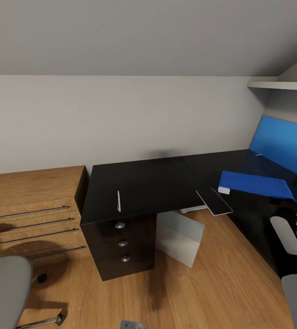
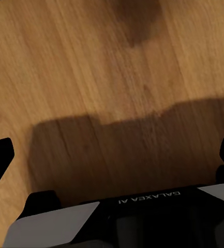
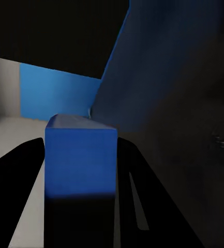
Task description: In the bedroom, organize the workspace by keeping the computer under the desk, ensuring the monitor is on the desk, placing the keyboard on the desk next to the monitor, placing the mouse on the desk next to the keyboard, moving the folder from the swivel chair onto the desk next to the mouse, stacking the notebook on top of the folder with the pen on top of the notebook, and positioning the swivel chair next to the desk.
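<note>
The blue folder (image 1: 254, 184) hangs just above the glossy black counter (image 1: 148, 185), near the blue back panel (image 1: 283, 141). Its long axis runs roughly along that panel's length, its white-edged end (image 1: 224, 189) pointing away from the panel's side toward the dark drawer cabinet (image 1: 121, 244). In the right wrist view the folder (image 3: 80, 155) stands between the two dark fingers (image 3: 18, 196) of the right gripper (image 3: 78, 206), which is clamped on it, the folder's far end pointing toward the back panel (image 3: 57, 95).

The white pen (image 1: 118, 201) lies on the counter above the drawer cabinet, well apart from the folder, its long axis running from the counter's front edge toward the wall. A thin dark rectangular slab (image 1: 213, 202) juts past the counter's edge just beside the folder's white end; whether it is the keyboard or the notebook cannot be told. The light grey computer (image 1: 179, 237) stands on the wooden floor (image 1: 212, 292) under the counter, just beside the drawer cabinet.

The left gripper (image 2: 114, 155) hangs over the wooden floor (image 2: 91, 67), its fingertips (image 2: 0, 152) wide apart and holding nothing. The grey swivel chair (image 1: 4, 292) sits near the wooden drawer chest (image 1: 29, 205).
</note>
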Available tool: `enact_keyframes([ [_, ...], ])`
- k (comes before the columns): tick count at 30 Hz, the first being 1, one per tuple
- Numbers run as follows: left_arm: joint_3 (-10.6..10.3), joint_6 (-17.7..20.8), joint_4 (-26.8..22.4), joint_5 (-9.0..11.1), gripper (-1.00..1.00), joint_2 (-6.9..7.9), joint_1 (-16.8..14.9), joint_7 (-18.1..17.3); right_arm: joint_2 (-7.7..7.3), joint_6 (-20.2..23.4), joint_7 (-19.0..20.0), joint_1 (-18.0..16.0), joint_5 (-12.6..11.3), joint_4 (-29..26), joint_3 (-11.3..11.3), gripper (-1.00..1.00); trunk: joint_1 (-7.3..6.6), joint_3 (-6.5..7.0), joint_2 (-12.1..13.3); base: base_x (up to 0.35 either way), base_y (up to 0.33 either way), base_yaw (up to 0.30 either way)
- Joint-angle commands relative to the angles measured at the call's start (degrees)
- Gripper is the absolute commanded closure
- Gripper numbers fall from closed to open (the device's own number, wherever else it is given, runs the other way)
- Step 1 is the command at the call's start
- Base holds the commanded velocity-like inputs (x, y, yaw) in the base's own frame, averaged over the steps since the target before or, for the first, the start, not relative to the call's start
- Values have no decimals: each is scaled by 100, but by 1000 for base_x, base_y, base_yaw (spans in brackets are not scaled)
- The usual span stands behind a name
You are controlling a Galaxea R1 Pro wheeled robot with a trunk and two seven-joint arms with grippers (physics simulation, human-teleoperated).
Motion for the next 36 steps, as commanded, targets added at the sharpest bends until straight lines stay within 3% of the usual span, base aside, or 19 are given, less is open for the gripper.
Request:
enact_keyframes([
  [1, -10, 18, -4, 61, -100, 0, -3, 50, 12, -89, -6, -46, -4, 44, 34, 100, 0, -6, -3, 0, 0, 0],
  [4, -10, 18, 10, 61, -100, 0, -3, 47, 165, -389, -4, -144, 290, 176, 255, 100, 0, -6, -3, 0, 0, 0],
  [6, -14, 18, 43, 61, -100, 0, -3, 44, 324, -713, -6, -177, 648, 231, 463, 100, 0, -6, -3, 0, 0, 0],
  [7, -16, 18, 67, 61, -100, 0, -3, 43, 438, -938, -5, -189, 900, 252, 560, 100, 0, -6, -3, 0, 0, 0],
  [9, -17, 18, 84, 61, -100, 0, -3, 42, 575, -1125, -2, -197, 1123, 265, 623, 100, 0, -6, -3, 0, 0, 0],
  [10, -18, 18, 96, 61, -100, 0, -3, 38, 736, -1249, 3, -199, 1293, 273, 661, 100, 0, -6, -3, 0, 0, 0],
  [12, -18, 18, 111, 61, -100, 0, -3, 32, 974, -1356, 15, -196, 1445, 280, 693, 100, 0, -6, -3, 0, 0, 0],
  [15, -19, 13, 121, 58, -100, 0, -3, 20, 1185, -1436, 24, -190, 1547, 277, 706, 100, 0, -6, -3, 0, 0, 0],
  [22, -88, -273, 90, 53, -100, 0, -3, 11, 1297, -1493, 28, -186, 1604, 149, 695, 100, 0, -6, -3, 0, 0, 0],
  [24, -353, -538, 101, 54, -100, 0, -3, 38, 1306, -1500, 31, -182, 1611, 87, 685, 100, -44, 30, 77, 0, 0, 0],
  [27, -574, -673, 117, 64, -100, 0, -3, 60, 1311, -1497, 33, -180, 1612, 57, 648, 100, -110, 84, 197, 0, 0, 0],
  [36, -598, -663, 445, 70, -100, 0, -3, 59, 1323, -1498, 33, -172, 1619, 72, 647, 100, -308, 246, 558, 0, 0, 0],
])
